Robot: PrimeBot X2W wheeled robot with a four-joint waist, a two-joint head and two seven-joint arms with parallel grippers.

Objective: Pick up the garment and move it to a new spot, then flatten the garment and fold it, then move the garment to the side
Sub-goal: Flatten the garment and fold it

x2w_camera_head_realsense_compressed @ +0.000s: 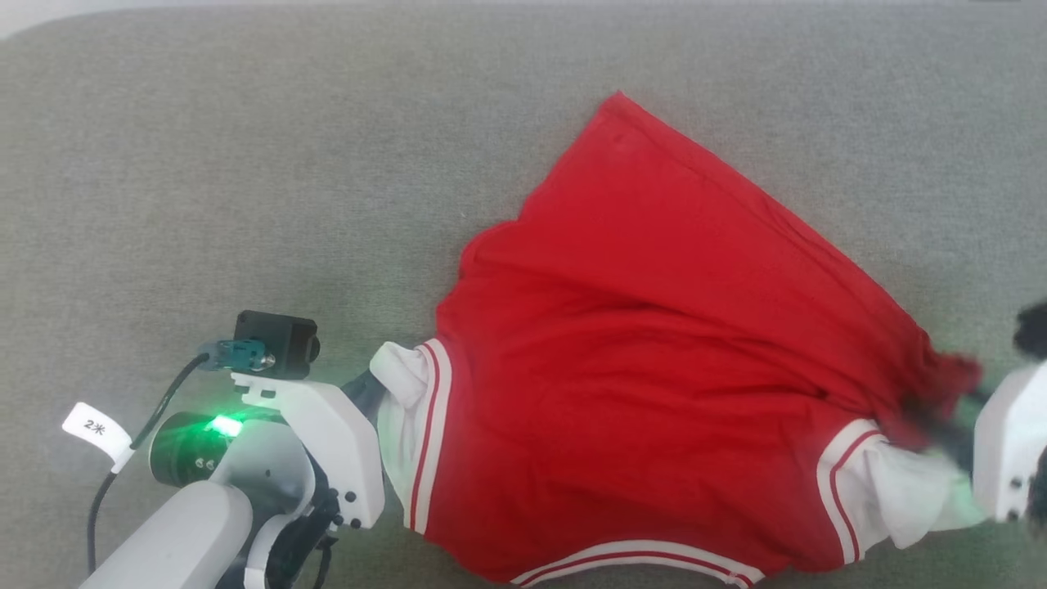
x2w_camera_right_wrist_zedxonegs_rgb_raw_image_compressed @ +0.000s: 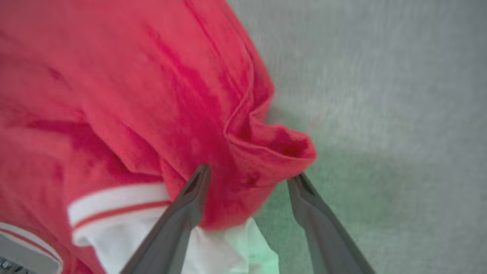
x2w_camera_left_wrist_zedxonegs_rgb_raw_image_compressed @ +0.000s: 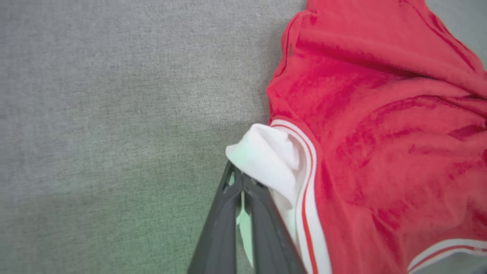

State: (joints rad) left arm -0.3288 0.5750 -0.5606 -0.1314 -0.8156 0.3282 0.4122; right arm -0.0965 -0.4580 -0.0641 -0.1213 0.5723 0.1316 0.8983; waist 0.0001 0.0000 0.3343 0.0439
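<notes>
Grey fabric surface (x2w_camera_head_realsense_compressed: pixel 245 164) lies bare outward of both pincers. Left gripper (x2w_camera_left_wrist_zedxonegs_rgb_raw_image_compressed: pixel 236 179) clamps the white sleeve end of the garment (x2w_camera_head_realsense_compressed: pixel 654 327) spread between them; right gripper (x2w_camera_right_wrist_zedxonegs_rgb_raw_image_compressed: pixel 251 174) stands wide around a red fold.

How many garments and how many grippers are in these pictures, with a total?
Garment: 1
Grippers: 2 (left gripper, right gripper)
Total: 3

A grey felt-like surface (x2w_camera_head_realsense_compressed: pixel 245 164) lies flat and plain (tinged green in places), a pale strip (x2w_camera_head_realsense_compressed: pixel 20 15) beyond its far corner
</notes>
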